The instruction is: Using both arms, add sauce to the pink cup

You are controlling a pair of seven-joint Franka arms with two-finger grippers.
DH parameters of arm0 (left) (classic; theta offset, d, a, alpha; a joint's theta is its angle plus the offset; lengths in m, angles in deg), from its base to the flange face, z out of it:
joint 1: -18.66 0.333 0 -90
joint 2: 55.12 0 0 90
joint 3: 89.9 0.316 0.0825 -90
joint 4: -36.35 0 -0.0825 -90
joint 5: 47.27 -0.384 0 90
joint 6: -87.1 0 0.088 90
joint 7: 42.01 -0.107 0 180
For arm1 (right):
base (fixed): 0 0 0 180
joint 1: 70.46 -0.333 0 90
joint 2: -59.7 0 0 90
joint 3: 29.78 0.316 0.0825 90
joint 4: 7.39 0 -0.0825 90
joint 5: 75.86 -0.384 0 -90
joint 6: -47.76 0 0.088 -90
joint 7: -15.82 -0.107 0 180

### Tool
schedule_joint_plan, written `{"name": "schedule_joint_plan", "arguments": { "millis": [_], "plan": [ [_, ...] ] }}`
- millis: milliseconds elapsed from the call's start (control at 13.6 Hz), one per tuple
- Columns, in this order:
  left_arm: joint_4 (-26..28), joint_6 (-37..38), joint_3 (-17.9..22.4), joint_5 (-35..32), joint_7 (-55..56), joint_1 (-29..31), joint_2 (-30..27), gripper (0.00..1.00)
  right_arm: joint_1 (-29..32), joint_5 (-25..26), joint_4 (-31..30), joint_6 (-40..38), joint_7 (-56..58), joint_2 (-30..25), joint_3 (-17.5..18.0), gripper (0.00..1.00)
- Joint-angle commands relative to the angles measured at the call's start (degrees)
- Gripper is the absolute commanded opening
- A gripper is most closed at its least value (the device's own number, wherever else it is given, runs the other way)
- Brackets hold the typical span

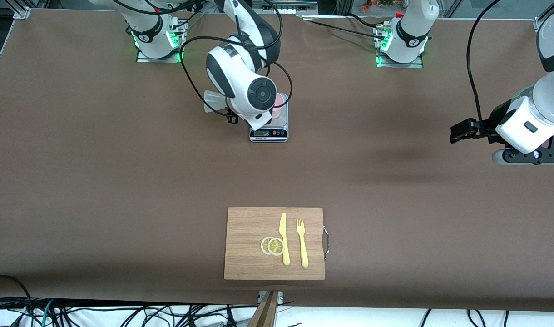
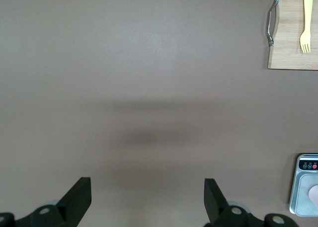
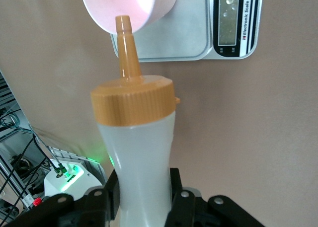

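Nearest the front camera, a wooden cutting board [image 1: 249,254] lay close to the table's edge, carrying two lemon slices [image 1: 272,245], a yellow knife [image 1: 284,239] and a yellow fork [image 1: 302,242]. Wide bare brown table [image 1: 100,181] stretched from there to a digital kitchen scale [image 1: 269,132]; its label read "Electronic Scale". The pink cup [image 3: 130,6] stood on it. The right gripper [image 3: 144,197] clamped the sauce bottle [image 3: 135,137], nozzle tilted at the cup's rim. The left gripper [image 2: 147,199] waited over bare table, fingers spread wide and empty.

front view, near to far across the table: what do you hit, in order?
Cutting board with lemon slices, knife and fork → scale → pink cup on it, with the right gripper's sauce bottle tipped toward it.
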Motion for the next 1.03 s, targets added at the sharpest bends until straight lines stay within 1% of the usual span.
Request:
{"name": "schedule_joint_plan", "arguments": {
  "millis": [0,147,368,663,810,957],
  "plan": [
    [-1.21,1.00,0.01,1.08,-1.33,0.44,0.43,1.00,-0.65,2.62,-2.19,-0.48,-4.39,-2.35,2.17,0.00],
    [-1.21,1.00,0.01,1.08,-1.33,0.44,0.43,1.00,-1.00,4.47,-2.19,-0.75,-6.76,-2.17,3.57,0.00],
    [-1.21,1.00,0.01,1.08,-1.33,0.44,0.52,1.00,-1.27,6.49,-1.83,-2.94,-7.03,-2.17,3.93,0.00],
    [-1.21,1.00,0.01,1.08,-1.33,0.44,0.52,1.00,-1.97,8.43,-1.83,-3.21,-7.30,-1.99,4.37,0.00],
    [-1.21,1.00,0.01,1.08,-1.33,0.44,0.52,1.00,-2.93,10.35,-1.75,-4.60,-7.99,-1.91,4.37,0.00],
    [-1.21,1.00,0.01,1.08,-1.33,0.44,0.52,1.00,-3.20,10.80,-1.66,-5.14,-8.44,-1.73,4.37,0.00]
  ]
}}
